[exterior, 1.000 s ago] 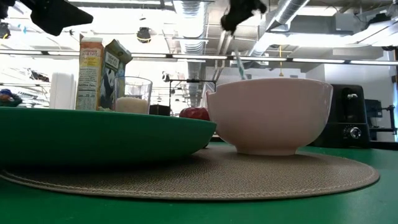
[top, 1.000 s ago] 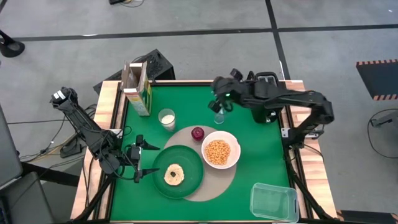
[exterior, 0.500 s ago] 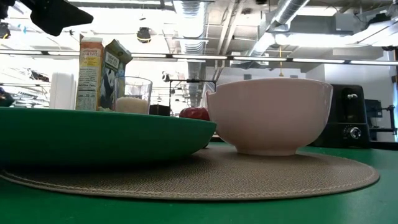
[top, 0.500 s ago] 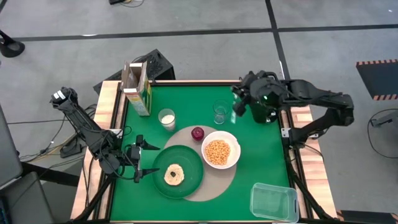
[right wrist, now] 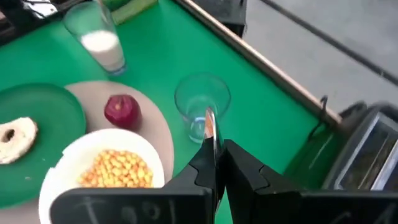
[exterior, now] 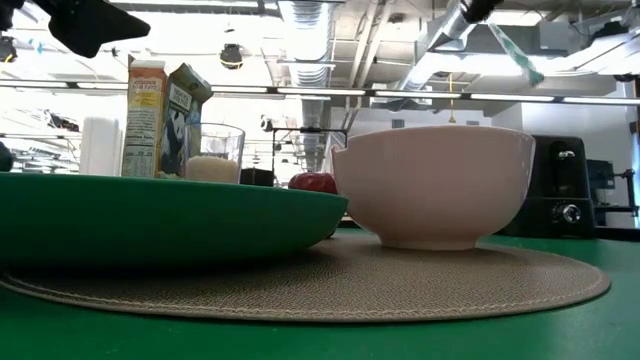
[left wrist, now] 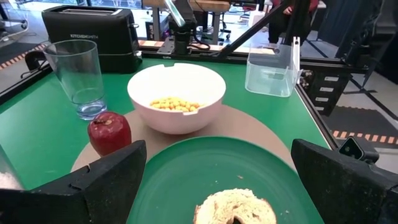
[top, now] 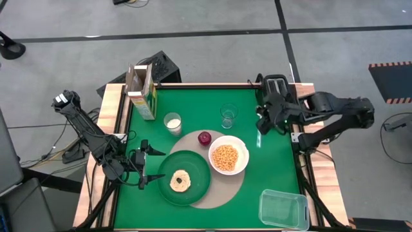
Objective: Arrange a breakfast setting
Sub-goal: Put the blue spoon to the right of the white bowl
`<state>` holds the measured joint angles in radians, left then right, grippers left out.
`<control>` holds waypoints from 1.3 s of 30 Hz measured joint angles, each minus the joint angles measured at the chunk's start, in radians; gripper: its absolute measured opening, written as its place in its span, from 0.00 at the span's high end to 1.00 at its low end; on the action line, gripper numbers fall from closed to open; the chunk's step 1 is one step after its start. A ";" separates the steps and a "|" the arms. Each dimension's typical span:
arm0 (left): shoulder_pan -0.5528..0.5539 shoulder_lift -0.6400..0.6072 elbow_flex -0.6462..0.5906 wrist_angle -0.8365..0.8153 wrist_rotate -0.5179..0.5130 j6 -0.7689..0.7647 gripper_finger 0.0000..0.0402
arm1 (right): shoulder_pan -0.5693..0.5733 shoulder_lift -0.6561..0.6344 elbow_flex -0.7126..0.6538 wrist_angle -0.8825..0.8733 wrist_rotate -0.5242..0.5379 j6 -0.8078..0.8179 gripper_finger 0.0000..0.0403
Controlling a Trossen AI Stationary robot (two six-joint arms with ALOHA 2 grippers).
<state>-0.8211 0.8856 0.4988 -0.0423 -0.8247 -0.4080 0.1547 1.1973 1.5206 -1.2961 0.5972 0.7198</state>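
Mat (top: 241, 182): round, tan, woven, flat on the green table (top: 277, 161), towards the front.

Plate (top: 196, 174): round, dark green, on the mat's left part, overhanging its edge. It carries a bagel (top: 179, 181), pale with a dark centre.

Bowl (top: 228, 157): white, smaller than the plate, on the mat's right part, just beside the plate. It holds yellow-tan cereal pieces.

Apple (top: 204, 138): small, dark red, on the mat's far edge, between plate and bowl.

Empty glass (top: 228, 116): clear, upright, on the bare table behind the bowl.

Glass of milk (top: 172, 123): clear, upright, behind the plate, near the cereal box (top: 141, 91).

Cereal box: colourful, upright, top flaps open, at the far left corner of the table.

Spoon (right wrist: 209, 134): metal, thin. It is clamped between the fingers of the right gripper (top: 262, 122), handle sticking out past them, held in the air above the table's right side, to the right of the empty glass.

Tub (top: 283, 209): clear plastic, rectangular, at the front right corner, well apart from the mat.

Toaster (top: 275, 86): black, at the far right edge of the table.

Left gripper (top: 143, 164): fingers spread wide, holding nothing, low at the table's left edge, just beside the plate.
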 joint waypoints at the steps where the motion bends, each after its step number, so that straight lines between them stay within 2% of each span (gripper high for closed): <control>1: 0.000 0.000 0.000 0.001 0.000 0.000 0.04 | 0.006 -0.012 -0.030 0.003 0.000 0.024 0.89; 6: 0.000 0.000 0.000 0.002 0.003 -0.001 0.04 | 0.033 -0.075 -0.195 0.053 -0.039 0.138 0.89; 14: 0.000 0.000 0.000 0.003 0.005 -0.005 0.04 | 0.017 -0.183 -0.439 0.181 -0.177 0.280 0.89; 28: 0.000 0.000 0.000 0.003 0.005 -0.008 0.04 | -0.061 -0.231 -0.757 0.477 -0.342 0.296 0.89; 39: 0.001 0.000 0.000 0.003 0.005 -0.008 0.04 | -0.066 -0.230 -0.952 0.709 -0.427 0.357 0.89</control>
<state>-0.8204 0.8856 0.4990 -0.0391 -0.8192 -0.4160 0.0891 0.9676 0.5690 -0.5866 0.1703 1.0767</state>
